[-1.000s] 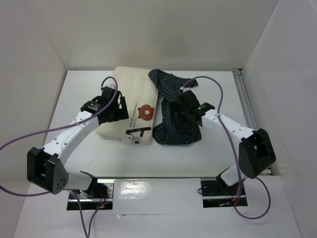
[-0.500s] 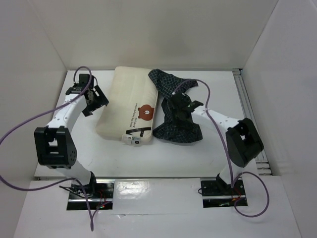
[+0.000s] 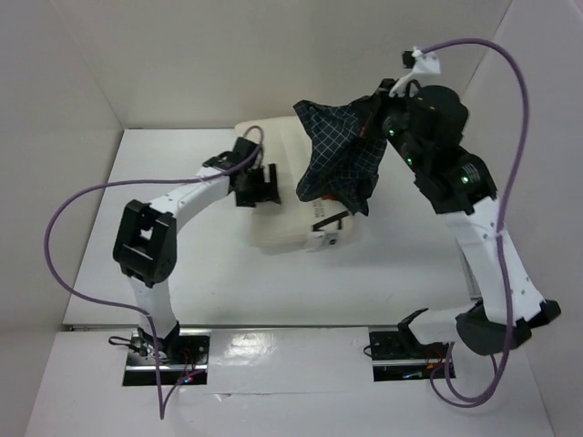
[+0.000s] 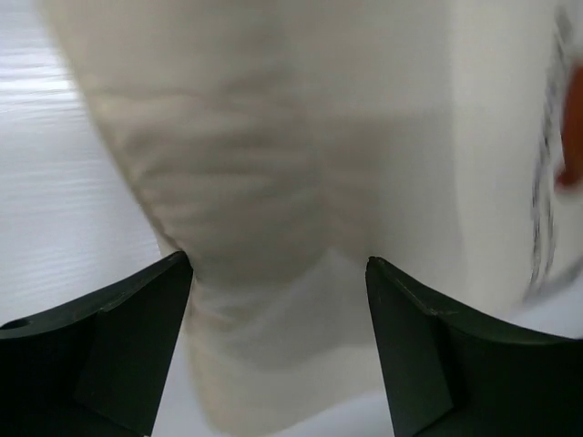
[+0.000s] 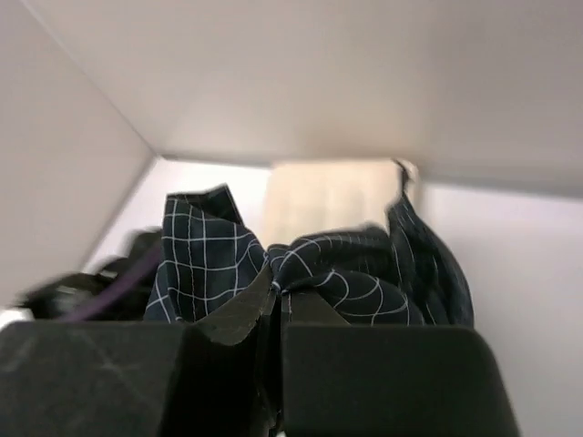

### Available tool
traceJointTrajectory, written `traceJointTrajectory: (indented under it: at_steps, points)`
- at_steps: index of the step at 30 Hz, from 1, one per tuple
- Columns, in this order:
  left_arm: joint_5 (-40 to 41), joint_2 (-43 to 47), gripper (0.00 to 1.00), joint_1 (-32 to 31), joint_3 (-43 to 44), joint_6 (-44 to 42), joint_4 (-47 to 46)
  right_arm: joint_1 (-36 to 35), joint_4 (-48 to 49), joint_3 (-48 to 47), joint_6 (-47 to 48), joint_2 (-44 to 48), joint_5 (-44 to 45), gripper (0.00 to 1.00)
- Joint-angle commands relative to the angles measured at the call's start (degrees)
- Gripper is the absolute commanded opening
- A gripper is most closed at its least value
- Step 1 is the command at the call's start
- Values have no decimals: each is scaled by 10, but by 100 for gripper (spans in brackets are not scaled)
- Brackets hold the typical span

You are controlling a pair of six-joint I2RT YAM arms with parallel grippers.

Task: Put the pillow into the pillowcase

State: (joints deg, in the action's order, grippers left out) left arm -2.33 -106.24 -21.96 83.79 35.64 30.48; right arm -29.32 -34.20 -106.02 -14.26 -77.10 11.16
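Pillowcase pinched by right fingers above pillow; left fingers spread.

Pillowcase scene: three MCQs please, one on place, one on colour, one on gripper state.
1. Where is the pillowcase?
A) lying flat beside the pillow
B) held aloft, draping over the pillow
C) under the pillow
2. Its pattern?
A) dark navy, white grid
B) plain red
C) yellow stripes
3. The left gripper is:
A) shut on the pillowcase
B) out of view
C) open at the pillow's edge
Answers: B, right gripper pinches it in the air; A, grid visible; C, fingers apart around the pillow's corner.
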Motion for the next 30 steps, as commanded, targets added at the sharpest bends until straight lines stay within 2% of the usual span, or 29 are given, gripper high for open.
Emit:
traceJointTrajectory:
  at_steps: [1,3,4,6,7,9,10,11,12,13,15,17,21,23,26,30]
  points:
    - [-155,-34,89,-91,87,-61,-62,0,64,12,22,37,-54,0]
    - [-84,-51,89,-108,168,-70,49,5,97,22,22,37,-85,0]
    - [-57,-51,89,-103,181,-76,87,5,97,22,22,31,-109,0]
    - [-10,-25,89,-70,181,-53,154,5,97,22,22,14,-137,0]
    - [-10,25,90,-17,142,-21,163,5,97,29,22,-4,-164,0]
    - [-28,90,93,47,93,18,163,5,119,47,17,-22,-189,0]
    - [-38,125,93,110,40,35,146,5,136,61,6,-30,-209,0]
    - [-50,199,95,140,12,58,132,5,150,83,-14,-53,-249,0]
    - [-60,236,95,167,-12,69,117,-2,167,83,-22,-71,-273,0]
    - [-68,270,89,190,-53,69,101,-9,172,83,-28,-91,-299,0]
    - [-82,349,81,236,-80,74,64,-42,160,39,-41,-161,-346,0]
    - [-122,381,79,261,-91,59,45,-88,147,-22,-41,-217,-359,0]
    - [-232,404,88,266,-86,16,40,-147,136,-98,-27,-261,-312,0]
    - [-298,411,92,266,-95,10,33,-153,129,-114,-27,-268,-304,0]
    - [-306,434,96,253,-144,10,13,-153,134,-120,-27,-274,-304,0]
    - [-266,475,96,228,-216,5,-39,-153,135,-120,-33,-285,-304,0]
